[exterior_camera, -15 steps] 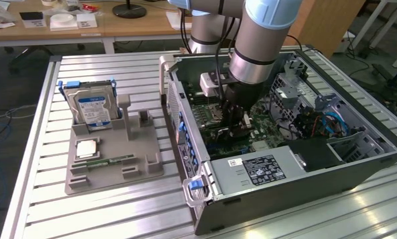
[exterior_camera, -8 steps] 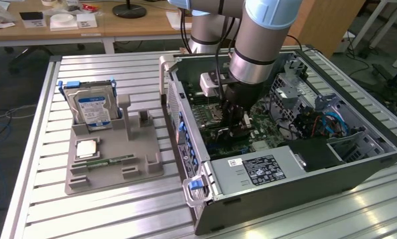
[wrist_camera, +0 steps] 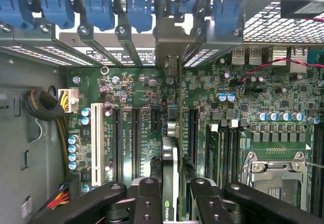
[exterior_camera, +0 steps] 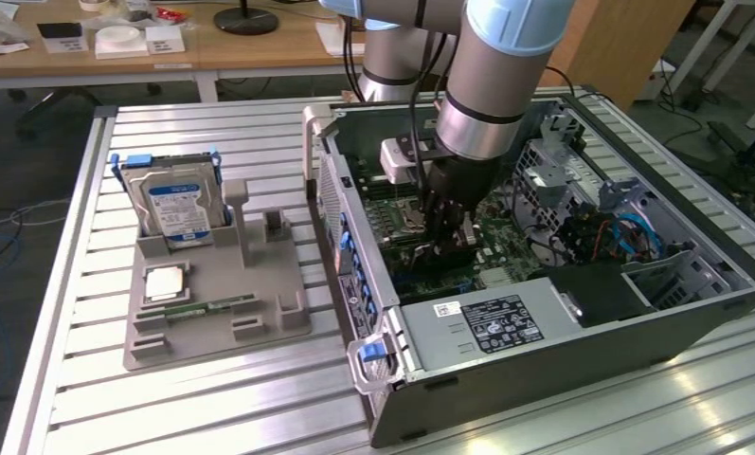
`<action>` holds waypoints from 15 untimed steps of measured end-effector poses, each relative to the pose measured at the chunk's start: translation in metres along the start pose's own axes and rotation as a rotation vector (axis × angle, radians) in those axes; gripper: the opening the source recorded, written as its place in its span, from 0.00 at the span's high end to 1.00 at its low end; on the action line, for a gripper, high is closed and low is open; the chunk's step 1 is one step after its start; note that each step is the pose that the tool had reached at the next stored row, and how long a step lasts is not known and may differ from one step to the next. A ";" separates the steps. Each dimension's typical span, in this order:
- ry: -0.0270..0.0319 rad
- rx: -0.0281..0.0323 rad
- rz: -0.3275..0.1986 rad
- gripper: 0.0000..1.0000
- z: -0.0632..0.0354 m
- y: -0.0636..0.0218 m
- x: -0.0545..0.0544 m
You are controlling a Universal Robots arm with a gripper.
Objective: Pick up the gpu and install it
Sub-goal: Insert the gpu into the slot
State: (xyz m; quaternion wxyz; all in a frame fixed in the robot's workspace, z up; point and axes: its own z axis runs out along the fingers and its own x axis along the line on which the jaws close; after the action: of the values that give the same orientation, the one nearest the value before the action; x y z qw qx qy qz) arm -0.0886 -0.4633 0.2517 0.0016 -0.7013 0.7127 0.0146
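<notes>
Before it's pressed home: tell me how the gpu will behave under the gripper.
The gpu, a thin board on edge between the gripper fingers, probably stays stiff but could tilt. Likely light. Its exposed circuit face looks fragile, so skewed pressure over the motherboard slots seems risky.

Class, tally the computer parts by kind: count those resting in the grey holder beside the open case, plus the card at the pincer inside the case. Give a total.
Hard drive: 1
Processor chip: 1
Memory stick: 1
gpu: 1
Total: 4
</notes>
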 end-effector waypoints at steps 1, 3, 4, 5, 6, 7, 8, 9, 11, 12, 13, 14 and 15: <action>0.0000 0.0000 0.000 0.74 0.0000 0.0000 0.000; 0.0000 0.0000 0.000 0.74 0.0000 0.0000 0.000; 0.0000 -0.0001 0.000 0.74 0.0000 0.0000 0.000; 0.0000 -0.0001 0.000 0.74 0.0000 0.0000 0.000; 0.0000 0.0000 0.000 0.74 0.0000 0.0000 0.000; 0.0000 -0.0001 0.000 0.74 0.0000 0.0000 0.000; 0.0002 -0.0001 0.000 0.74 -0.0001 0.0000 0.000; 0.0003 -0.0001 0.000 0.74 -0.0001 0.0000 -0.001; 0.0002 -0.0001 0.000 0.74 -0.0001 0.0000 -0.001; 0.0001 -0.0001 0.000 0.74 0.0000 0.0000 -0.001; 0.0000 -0.0001 0.000 0.74 0.0000 0.0000 -0.001; 0.0000 0.0000 0.000 0.74 0.0000 0.0000 -0.001; 0.0000 -0.0001 0.000 0.74 0.0000 0.0000 -0.001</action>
State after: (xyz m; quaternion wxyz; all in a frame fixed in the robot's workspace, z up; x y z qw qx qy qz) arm -0.0886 -0.4622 0.2517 0.0016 -0.7014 0.7127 0.0147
